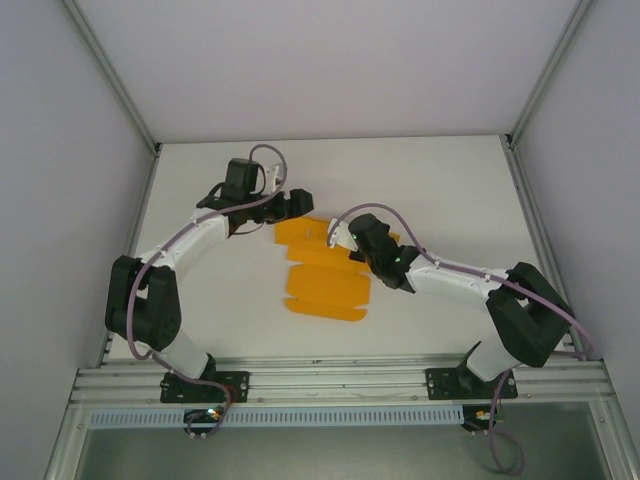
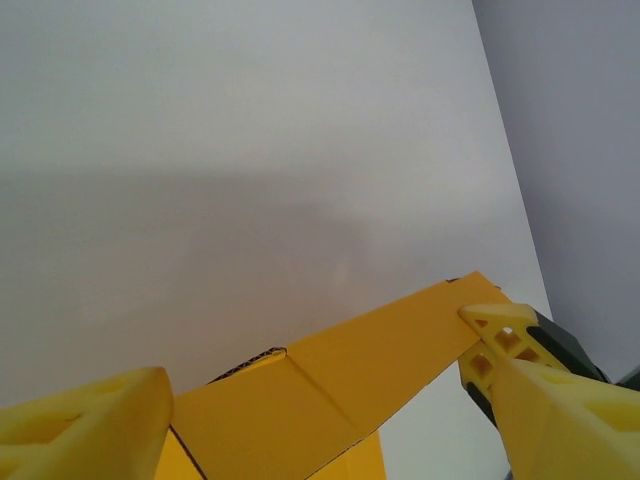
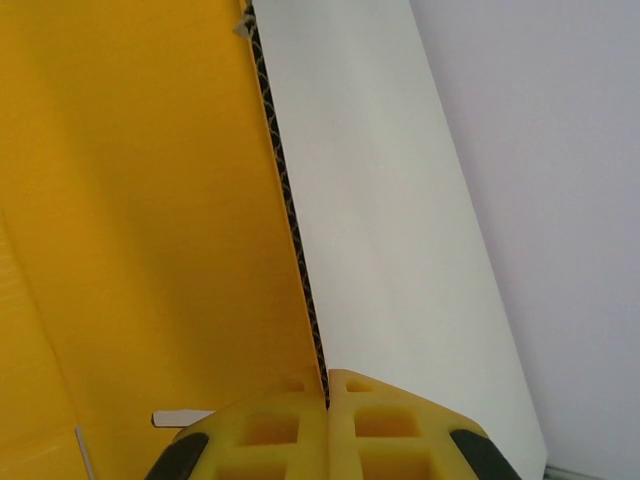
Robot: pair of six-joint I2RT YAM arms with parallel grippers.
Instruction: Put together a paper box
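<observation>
The paper box (image 1: 322, 272) is a flat sheet of bright orange card with flaps and crease lines, lying in the middle of the white table. My left gripper (image 1: 288, 208) hovers at the sheet's far left corner. In the left wrist view it (image 2: 315, 355) is open, its yellow fingers (image 2: 525, 375) spread wide on either side of a creased flap (image 2: 340, 385). My right gripper (image 1: 352, 240) is at the sheet's far right part. In the right wrist view it (image 3: 327, 388) is shut on the corrugated edge of a raised orange flap (image 3: 150, 220).
The white table (image 1: 450, 200) stretches to the back and right of the sheet. Grey enclosure walls and metal posts (image 1: 112, 75) stand on both sides. An aluminium rail (image 1: 340, 382) with the arm bases runs along the near edge.
</observation>
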